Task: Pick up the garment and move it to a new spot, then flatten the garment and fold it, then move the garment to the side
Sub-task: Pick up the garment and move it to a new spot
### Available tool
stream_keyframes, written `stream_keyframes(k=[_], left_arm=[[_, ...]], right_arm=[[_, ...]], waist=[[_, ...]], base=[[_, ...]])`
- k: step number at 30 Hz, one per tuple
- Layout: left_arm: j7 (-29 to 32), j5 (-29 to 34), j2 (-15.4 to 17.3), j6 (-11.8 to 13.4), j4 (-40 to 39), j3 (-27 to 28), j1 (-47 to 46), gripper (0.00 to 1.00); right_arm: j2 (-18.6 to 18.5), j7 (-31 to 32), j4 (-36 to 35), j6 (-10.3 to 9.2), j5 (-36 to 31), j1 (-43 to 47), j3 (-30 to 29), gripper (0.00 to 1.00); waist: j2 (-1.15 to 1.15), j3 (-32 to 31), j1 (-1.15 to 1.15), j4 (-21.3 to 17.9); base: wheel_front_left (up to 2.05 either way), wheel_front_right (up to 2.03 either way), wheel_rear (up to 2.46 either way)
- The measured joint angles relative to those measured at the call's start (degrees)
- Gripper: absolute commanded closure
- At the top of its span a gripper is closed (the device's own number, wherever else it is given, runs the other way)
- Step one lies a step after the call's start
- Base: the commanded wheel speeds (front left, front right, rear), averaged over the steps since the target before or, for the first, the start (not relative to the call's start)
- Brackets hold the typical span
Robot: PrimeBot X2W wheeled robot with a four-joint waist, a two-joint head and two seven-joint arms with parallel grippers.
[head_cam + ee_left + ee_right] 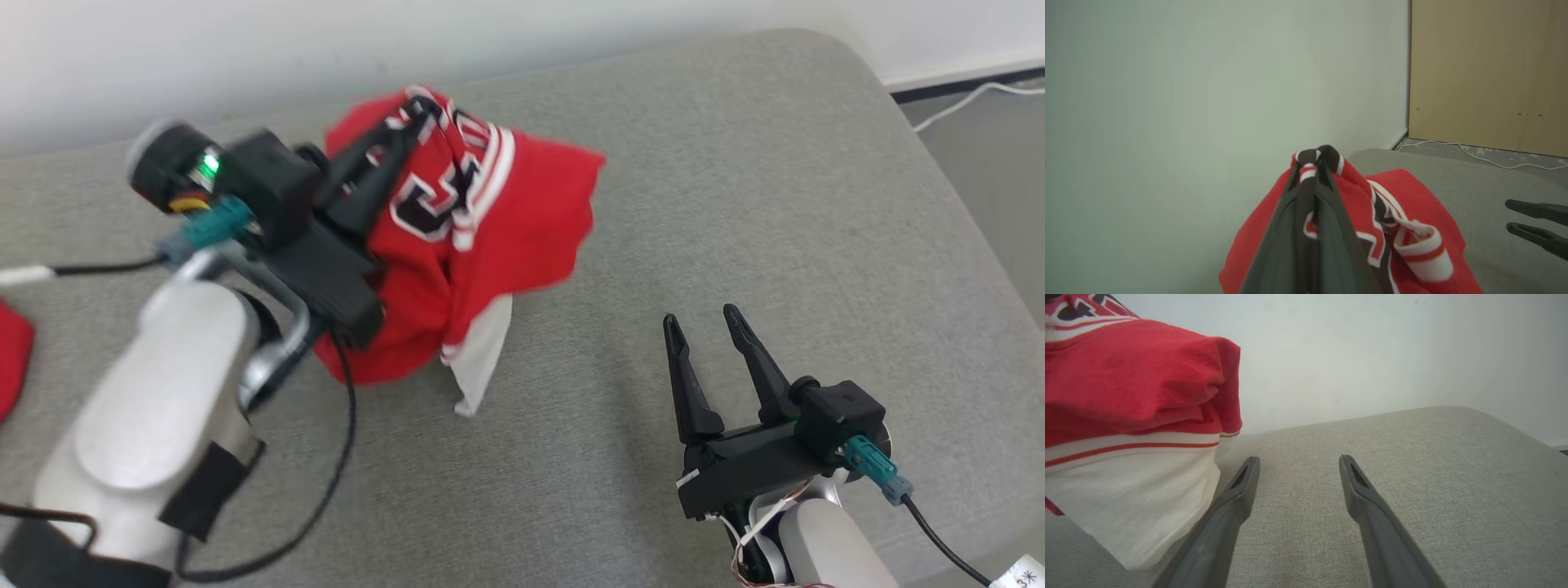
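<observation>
The left fingers [382,167] are pressed together with no gap, pinching a banded black, white and red edge of the garment [514,220] right at their tips; in the left wrist view those fingers [1337,245] run up the middle, and the striped trim bunches over their ends; the garment [1412,192], a red jersey with black-and-white lettering, hangs from this grip and spills down to the robot's right of the fingers. A white hem panel [483,359] dangles at its lowest part, over the grey cushion [775,204]; whether it touches the cushion cannot be told.

The right fingers [686,384] stand wide apart and hold nothing; they point up the head view, low over the cushion and well to the right of the hanging cloth; in the right wrist view these fingers [1372,506] frame bare grey fabric [1453,477], and the garment [1126,375] hangs at the upper left, its white hem [1126,498] just beside the left-hand finger; the left wrist view catches the same two tips [1541,239] at its right edge.

Further out, a red item [12,359] lies at the left edge of the head view; a white cable [971,98] crosses the floor beyond the cushion; a pale wall [1188,81] and a wooden panel [1486,73] stand behind.
</observation>
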Motion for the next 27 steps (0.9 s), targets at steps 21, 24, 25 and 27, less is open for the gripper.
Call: stream_keyframes(k=[21, 24, 25, 27], left_arm=[[-13.2, -0.7, -7.5, 2.1, 18.8, -3.5, 9.7, 0.00], [-13.4, -1.5, -8.1, 3.1, 16.0, -1.4, 12.3, 0.00], [-13.4, -1.6, -8.4, 3.6, 14.4, -0.5, 13.2, 0.00], [-13.4, -1.5, -8.8, 4.1, 11.1, 1.0, 15.2, 0.00]], right_arm=[[0.0, 0.0, -0.4, 0.00, -1.1, 0.5, -1.3, 0.00], [0.0, 0.0, -0.3, 0.00, -1.5, 1.0, -1.3, 0.00], [0.0, 0.0, -0.2, 0.00, -1.6, 1.2, -1.3, 0.00], [0.0, 0.0, -0.1, 0.00, -1.8, 1.4, -1.4, 0.00]], waist=[[0.00, 0.2, 0.00, 0.6], [0.00, -0.4, 0.00, 1.8], [0.00, -0.5, 0.00, 2.2], [0.00, -0.9, 0.00, 3.1]], base=[[0.00, 0.00, 0.00], [0.00, 0.00, 0.00], [0.00, 0.00, 0.00], [0.00, 0.00, 0.00]])
